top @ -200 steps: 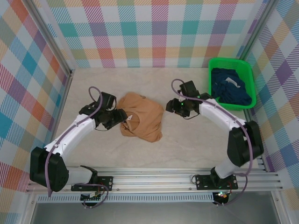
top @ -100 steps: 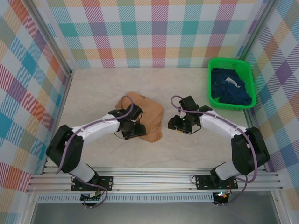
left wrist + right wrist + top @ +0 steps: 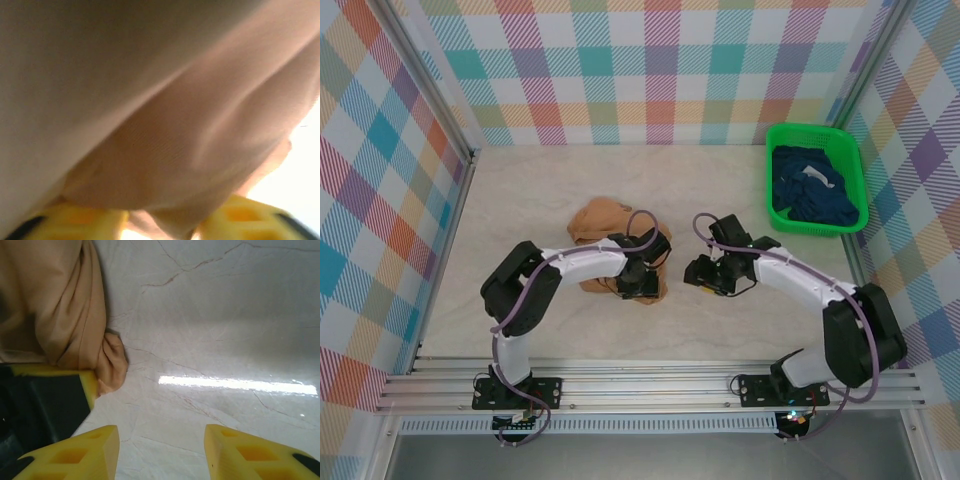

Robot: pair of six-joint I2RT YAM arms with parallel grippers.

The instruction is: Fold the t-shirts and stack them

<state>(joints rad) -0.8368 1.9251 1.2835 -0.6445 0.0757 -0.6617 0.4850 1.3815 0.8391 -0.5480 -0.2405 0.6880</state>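
I judge the task to be near its beginning. The tan-orange t-shirt (image 3: pixel 600 222) lies as a crumpled heap on the table (image 3: pixel 520 190), left of centre, and no clean fold shows on it. The dark navy t-shirts (image 3: pixel 815 197) are piled in the green basket (image 3: pixel 808 127) at the far right, well apart from it. I see no stack anywhere.

The left gripper (image 3: pixel 642 283) sits at the heap's near right edge. In its wrist view a bunch of tan cloth fills the gap between the yellow fingers (image 3: pixel 75 220), so I take it as pinching the shirt. The right gripper (image 3: pixel 162 440) has its fingers spread over bare table just beside the cloth, holding nothing.

What remains: spread this shirt, fold it, then do the navy ones and stack them all.
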